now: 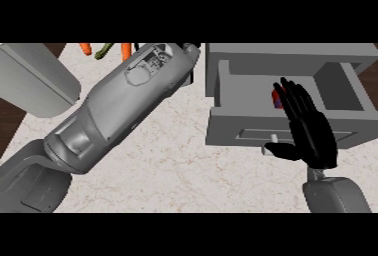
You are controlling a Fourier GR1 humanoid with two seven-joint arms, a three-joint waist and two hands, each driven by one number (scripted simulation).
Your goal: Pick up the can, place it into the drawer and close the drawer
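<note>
Right hand over the open drawer, can just beyond its fingers

The right hand (310, 132) is released, fingers straight, pointing away over the drawer (244, 102); the can (276, 98) lies inside, peeking out at its fingertips. The drawer front (251, 134) sits under the palm, so the closing push likely falls to this hand; the left hand is hidden.

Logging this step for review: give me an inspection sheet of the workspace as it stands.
Surface: pale marbled counter.
Job's things: drawer open; can inside, mostly hidden by fingers.
Clutter: carrots and a green vegetable at far edge; grey box far left.
Hands: right hand open, fingers straight over the drawer; left hand hidden, only its forearm shows.
Cables: nothing seen.
Surroundings: dark floor at left.
</note>
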